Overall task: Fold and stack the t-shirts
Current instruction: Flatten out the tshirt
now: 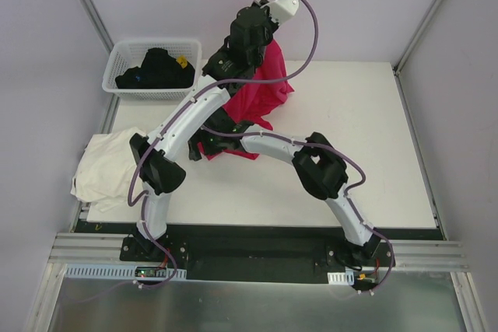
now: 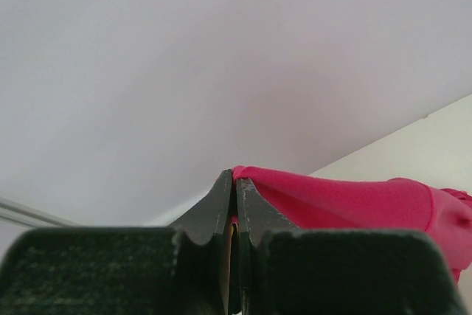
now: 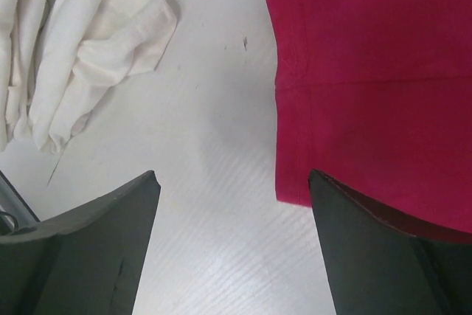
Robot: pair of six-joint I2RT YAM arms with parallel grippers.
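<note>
Left arm [image 1: 187, 118], white-shelled with black joints and a purple cable looped along it, rises closest to the top camera, its wrist lifted above the far side of the table [image 1: 350, 145]. Right arm [image 1: 319, 165], built the same, bends low and reaches left under it. Beneath them the table is a flat, matte white slab with a faint woven grain in the right wrist view.

Next in size, the red shirt [image 1: 261, 95] is soft magenta knit. It hangs in a draped, creased cone from the left gripper [image 2: 233, 175], and its lower part lies crumpled on the table's middle. That gripper's dark fingers are pressed together on a pinched fold of the cloth, which stretches away to the right in the left wrist view. The left arm covers much of the shirt from above.

A white shirt [image 1: 109, 165] lies rumpled in loose ridges at the table's left edge, partly over the side, well apart from the red one.

At the far left corner a white plastic lattice basket [image 1: 117, 56] holds a dark bundle [image 1: 156, 68].

Right gripper [image 3: 232, 178] hovers low with its jaws spread wide and nothing held. Bare table shows between them, the red shirt's stitched hem runs just beside the right finger, and whether they touch I cannot tell.
</note>
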